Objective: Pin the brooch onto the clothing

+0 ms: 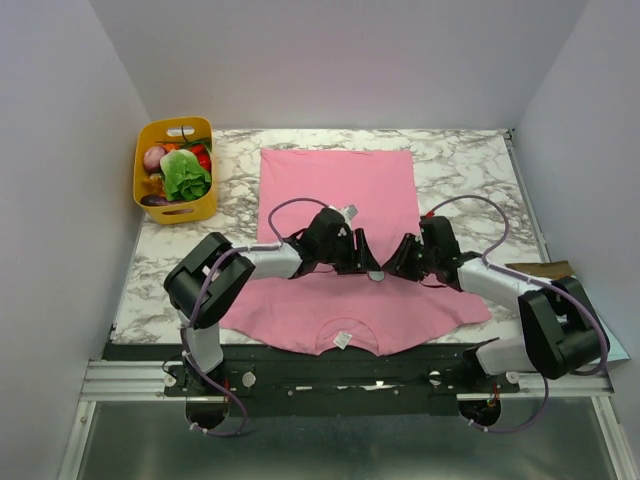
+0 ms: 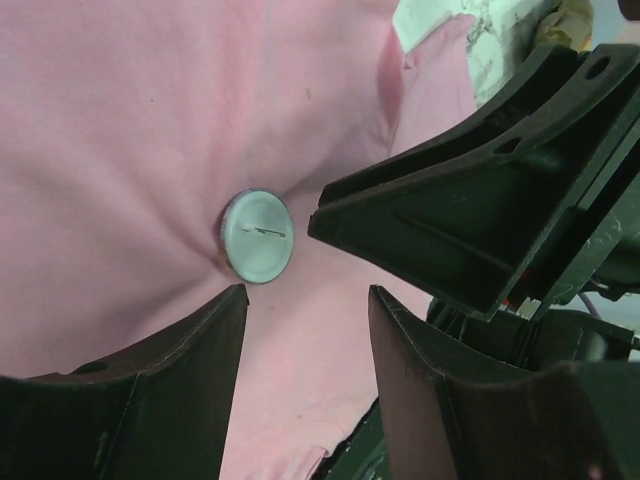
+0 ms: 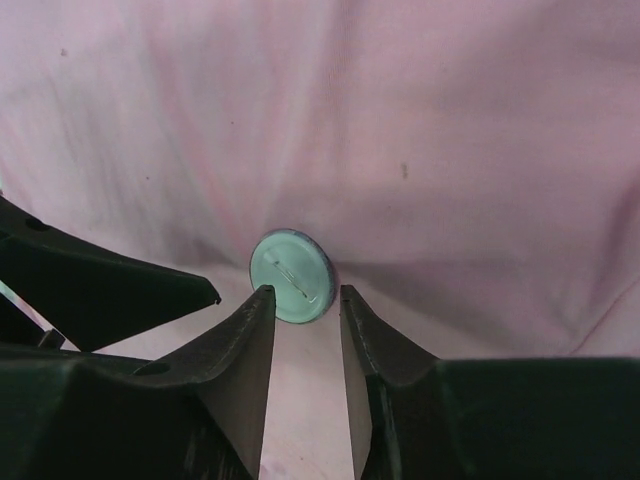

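Observation:
The pink T-shirt (image 1: 340,190) lies flat on the marble table, its white label (image 1: 342,340) at the near edge. The brooch (image 1: 375,275) sits on the shirt's middle. Up close it is a pale round disc with a thin pin across its face, and the fabric puckers around it (image 2: 257,236) (image 3: 292,275). My left gripper (image 1: 362,258) (image 2: 308,300) is open, its tips just short of the brooch. My right gripper (image 1: 392,268) (image 3: 303,298) is open by a narrow gap, its tips at the brooch's near rim. The two grippers face each other over the brooch.
A yellow basket (image 1: 140,180) of vegetables stands at the table's far left corner. A brown object (image 1: 545,270) lies at the right edge. The right gripper's finger (image 2: 450,230) crosses the left wrist view, and the left gripper's finger (image 3: 100,290) shows in the right wrist view.

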{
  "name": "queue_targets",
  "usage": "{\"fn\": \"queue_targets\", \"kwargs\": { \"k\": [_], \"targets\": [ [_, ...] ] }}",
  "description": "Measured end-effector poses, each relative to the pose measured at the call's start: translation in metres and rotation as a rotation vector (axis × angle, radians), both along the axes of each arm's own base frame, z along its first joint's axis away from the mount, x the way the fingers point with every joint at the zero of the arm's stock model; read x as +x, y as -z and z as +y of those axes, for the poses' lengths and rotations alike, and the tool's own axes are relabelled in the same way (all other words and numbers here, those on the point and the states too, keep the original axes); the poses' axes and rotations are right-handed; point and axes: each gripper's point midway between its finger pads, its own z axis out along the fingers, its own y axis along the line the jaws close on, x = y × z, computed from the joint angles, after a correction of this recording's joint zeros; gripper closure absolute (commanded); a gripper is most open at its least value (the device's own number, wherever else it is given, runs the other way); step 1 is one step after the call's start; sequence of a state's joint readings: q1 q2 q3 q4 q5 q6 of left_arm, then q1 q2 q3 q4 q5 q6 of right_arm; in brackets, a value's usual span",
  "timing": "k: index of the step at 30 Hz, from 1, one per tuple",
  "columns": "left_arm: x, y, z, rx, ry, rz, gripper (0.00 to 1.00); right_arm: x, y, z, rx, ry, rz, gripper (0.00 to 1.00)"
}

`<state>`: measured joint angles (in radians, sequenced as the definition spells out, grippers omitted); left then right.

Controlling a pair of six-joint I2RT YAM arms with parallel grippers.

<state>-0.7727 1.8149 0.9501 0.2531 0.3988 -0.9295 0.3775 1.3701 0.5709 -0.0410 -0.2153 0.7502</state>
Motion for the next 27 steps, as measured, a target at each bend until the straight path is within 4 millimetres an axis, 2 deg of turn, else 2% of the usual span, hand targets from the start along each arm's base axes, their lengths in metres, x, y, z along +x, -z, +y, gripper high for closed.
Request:
{"fn": "queue_targets", "kwargs": {
  "k": [8,17,21,26,27],
  "targets": [
    [-0.001,0.016,0.000,0.022,-0.007,0.037,0.43,-0.004,0.016,0.006,0.020,-0.028,0.040,0.67],
    [0.001,0.030,-0.003,0.020,-0.017,0.064,0.50,-0.001,0.018,0.012,0.045,-0.045,0.030,0.72],
    [0.003,0.032,-0.005,0.010,-0.019,0.062,0.58,0.000,0.018,0.012,0.049,-0.047,0.028,0.75],
    [0.005,0.035,-0.006,0.000,-0.027,0.065,0.64,0.000,0.019,0.012,0.058,-0.048,0.027,0.75],
    [0.005,0.035,-0.006,-0.001,-0.027,0.065,0.68,0.000,0.019,0.012,0.060,-0.047,0.026,0.76]
  ]
}}
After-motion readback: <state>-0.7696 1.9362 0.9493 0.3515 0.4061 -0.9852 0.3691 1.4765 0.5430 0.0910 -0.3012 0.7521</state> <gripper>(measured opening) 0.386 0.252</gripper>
